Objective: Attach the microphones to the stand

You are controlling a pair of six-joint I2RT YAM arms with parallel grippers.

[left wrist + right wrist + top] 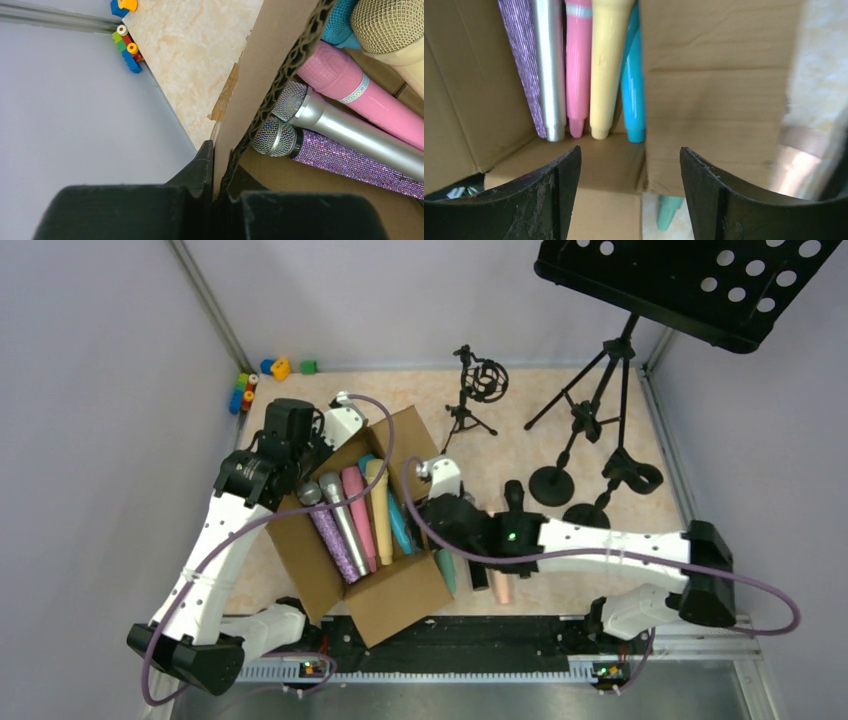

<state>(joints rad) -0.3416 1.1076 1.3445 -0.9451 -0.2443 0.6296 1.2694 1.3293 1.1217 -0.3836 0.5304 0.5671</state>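
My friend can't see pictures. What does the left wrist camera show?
The left end effector pinches the edge of a cardboard box. Inside the box lie a purple mic, a silver mic and a pink mic, side by side. Toy blocks lie outside the box.

**What else sits on your desk**

You have an open cardboard box on the left half of the desk, turned at an angle with its flaps spread. In the far left corner lies a row of coloured toy bricks. A yellow-and-blue one and a green one sit nearby along the far edge. Over the far right corner you see a black perforated sheet-music tray on tripod legs. The desk top is pale marbled peach.
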